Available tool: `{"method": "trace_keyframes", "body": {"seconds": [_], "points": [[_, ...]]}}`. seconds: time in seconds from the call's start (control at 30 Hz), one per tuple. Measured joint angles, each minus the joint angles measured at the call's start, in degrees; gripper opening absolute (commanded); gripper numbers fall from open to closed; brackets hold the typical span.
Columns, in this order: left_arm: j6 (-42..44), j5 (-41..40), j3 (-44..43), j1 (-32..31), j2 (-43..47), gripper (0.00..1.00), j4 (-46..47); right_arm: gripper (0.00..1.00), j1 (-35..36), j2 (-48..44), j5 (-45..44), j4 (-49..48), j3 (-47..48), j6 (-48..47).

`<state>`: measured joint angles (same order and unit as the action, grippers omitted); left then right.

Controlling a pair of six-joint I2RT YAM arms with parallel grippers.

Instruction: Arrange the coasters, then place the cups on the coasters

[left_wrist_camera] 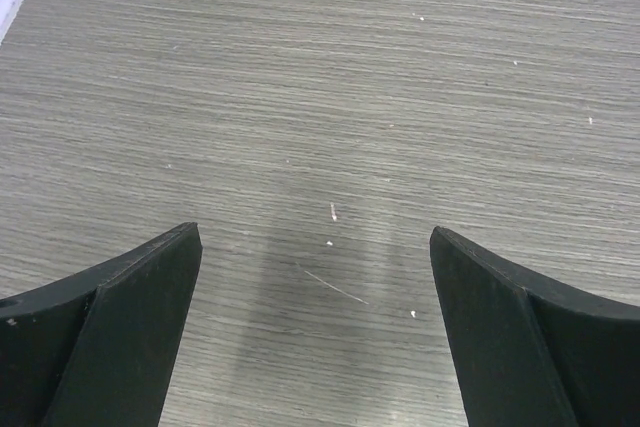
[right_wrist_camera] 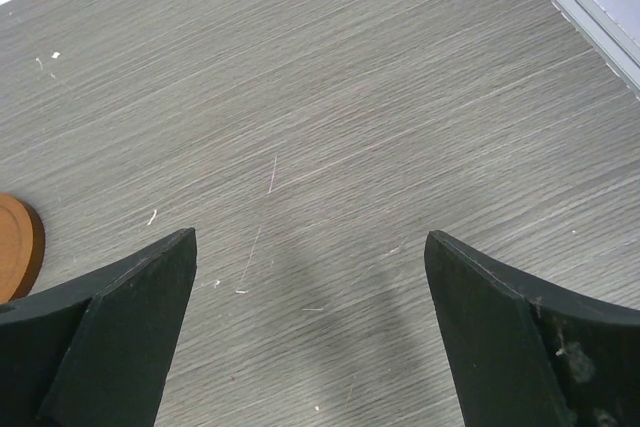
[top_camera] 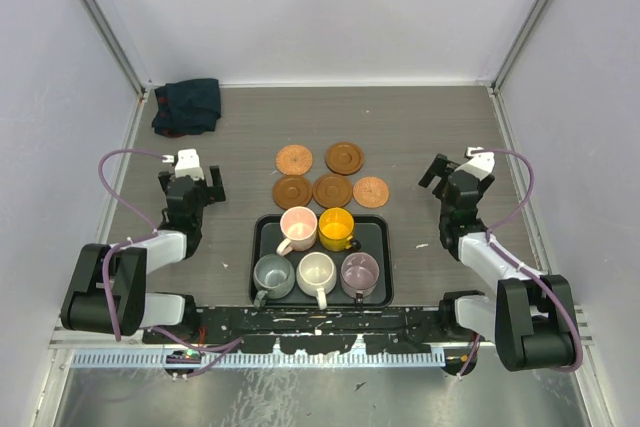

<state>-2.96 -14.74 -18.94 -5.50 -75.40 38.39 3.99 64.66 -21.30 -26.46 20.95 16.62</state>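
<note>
Premises: robotics laboratory test cell. Evidence: a grey wood-grain counter (top_camera: 430,127) is enclosed at 9, 12 and 3 o'clock by plain white panels (top_camera: 320,7) on aluminium frame posts (top_camera: 100,22). The left arm (top_camera: 170,239) at 7 o'clock and the right arm (top_camera: 482,252) at 5 o'clock stand on a black mounting rail (top_camera: 320,319). Exposed purple cables (top_camera: 125,157) loop from each.

Five round brown coasters (top_camera: 332,190) are lying flat, clustered mid-table: two behind, three in front, nearly touching. Two are lighter orange, three darker with rims. Just nearer, five handled cups (top_camera: 317,271) are standing upright in a black tray (top_camera: 376,239): pink and yellow behind; grey-green, cream, mauve in front.
</note>
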Motion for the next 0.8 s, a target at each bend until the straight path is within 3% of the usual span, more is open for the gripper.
{"method": "trace_keyframes", "body": {"seconds": [0.23,0.47,0.63,0.73,0.77,0.8], "points": [[-0.4,3.8,-1.7,0.0,5.0,0.98,-5.3,1.0,0.0,0.0,4.4,-0.1,0.0,-2.9],[-2.1,13.1,-8.4,0.0,6.7,0.98,-13.0,0.99,0.0,3.8,13.3,2.5,3.1,-4.3],[-3.5,18.8,-13.2,-0.8,4.5,0.98,-19.1,0.71,0.3,7.8,18.4,4.4,6.6,-4.1],[-2.8,18.6,-14.5,-5.1,4.4,0.98,-21.5,0.6,1.8,9.5,19.5,5.7,7.7,-4.2],[-2.2,18.1,-14.8,-7.1,4.3,0.95,-22.1,0.59,2.7,10.0,19.5,6.0,8.0,-4.5],[-1.8,17.4,-15.3,-9.6,4.2,0.8,-22.9,0.56,3.8,10.6,19.5,6.4,8.3,-4.7]]}}
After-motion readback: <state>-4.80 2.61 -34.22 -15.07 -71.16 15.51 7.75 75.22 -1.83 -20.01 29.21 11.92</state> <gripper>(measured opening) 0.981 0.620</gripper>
